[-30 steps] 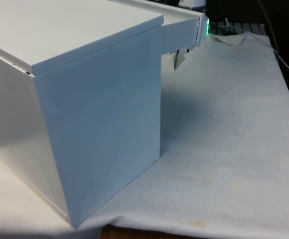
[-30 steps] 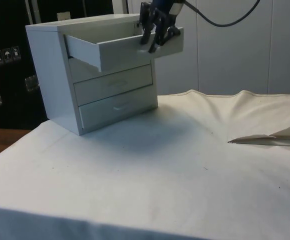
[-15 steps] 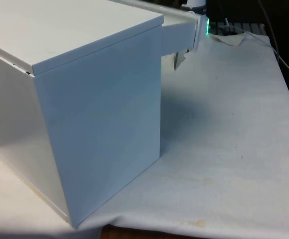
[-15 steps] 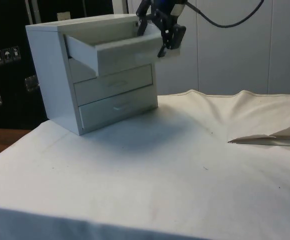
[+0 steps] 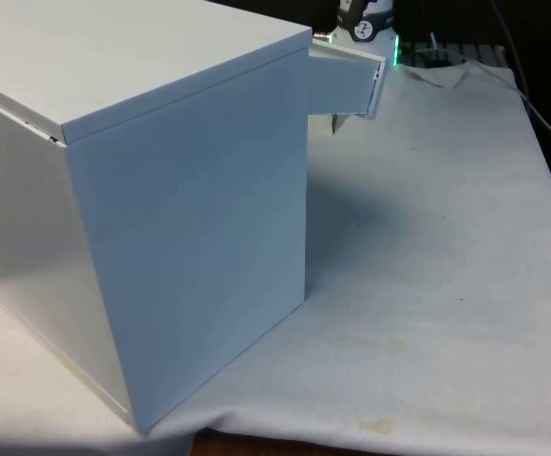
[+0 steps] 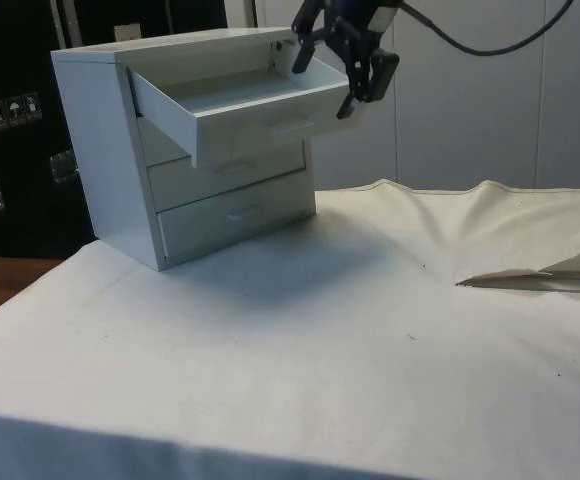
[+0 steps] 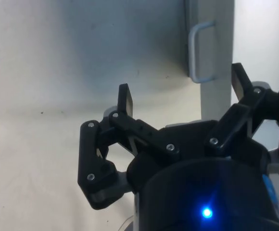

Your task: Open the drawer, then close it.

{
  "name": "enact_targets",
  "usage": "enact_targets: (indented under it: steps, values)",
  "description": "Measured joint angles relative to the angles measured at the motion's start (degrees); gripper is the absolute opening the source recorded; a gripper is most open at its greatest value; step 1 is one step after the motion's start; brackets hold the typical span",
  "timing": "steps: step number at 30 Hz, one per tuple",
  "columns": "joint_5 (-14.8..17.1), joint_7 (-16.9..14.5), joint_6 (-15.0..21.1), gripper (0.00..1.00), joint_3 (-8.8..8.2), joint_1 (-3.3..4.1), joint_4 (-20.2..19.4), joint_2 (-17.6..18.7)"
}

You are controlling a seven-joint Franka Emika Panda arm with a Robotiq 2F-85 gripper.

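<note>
We see our gripper spread wide and empty, straddling the front panel of the pulled-out top drawer, its handle just ahead.

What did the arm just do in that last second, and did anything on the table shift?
The pincer let go of the top drawer's front and moved sideways; its fingers now stand spread, one on each side of the drawer's front edge, above the handle. The drawer stands pulled out about as far as before. The chest of drawers, its two lower drawers, shut, and the cloth stayed as they were.
</note>
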Motion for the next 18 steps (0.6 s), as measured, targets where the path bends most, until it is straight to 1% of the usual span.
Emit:
enact_targets:
  steps: [4, 9, 18]
  values:
    - [0.00, 0.57, -0.17, 1.00, 0.69, 0.00, -1.32, -1.03]
    - [0.00, 1.26, -0.17, 1.00, 1.26, 0.00, -1.95, -1.26]
    - [0.00, 1.38, -0.17, 1.00, 1.43, 0.00, -2.29, -1.60]
